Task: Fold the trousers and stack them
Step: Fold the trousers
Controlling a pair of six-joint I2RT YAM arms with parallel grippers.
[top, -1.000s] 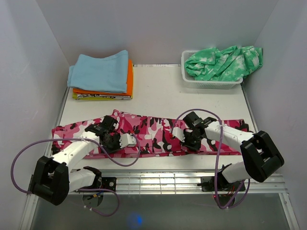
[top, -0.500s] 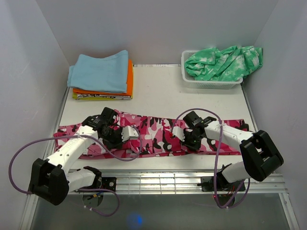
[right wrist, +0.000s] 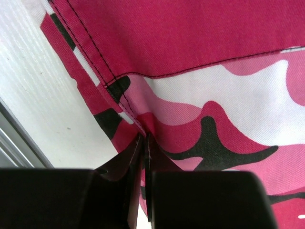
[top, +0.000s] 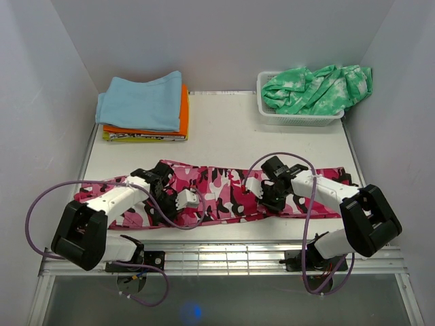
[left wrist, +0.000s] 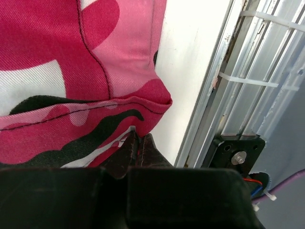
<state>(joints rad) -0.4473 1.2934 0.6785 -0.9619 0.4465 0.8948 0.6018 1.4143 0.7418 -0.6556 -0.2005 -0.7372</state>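
1. The trousers (top: 217, 185), in pink camouflage with hot pink, pale pink, white and black blotches, are lying stretched out as a long band across the near half of the white table (top: 224, 136). They are running left to right just behind the metal rail (top: 231, 257) at the near edge.
2. The left gripper (top: 165, 204) is reaching over the left part of the trousers. Its jaws are clamped together, and the dark fingertips (left wrist: 125, 155) are pinching a fold of fabric at the near hem, close to the table's edge.
3. The right gripper (top: 272, 200) is leaning over the right part of the trousers. Its fingertips (right wrist: 129, 157) are also pressed tight together, nipping a stitched edge of the cloth just beside bare table.
4. A stack of folded clothes (top: 143, 105) is sitting at the far left of the table, light blue on top, orange beneath, yellow at the bottom, well apart from the trousers.
5. A white basket (top: 299, 119) is standing at the far right corner, holding a crumpled green-and-white garment (top: 316, 88) that is spilling over its rim.
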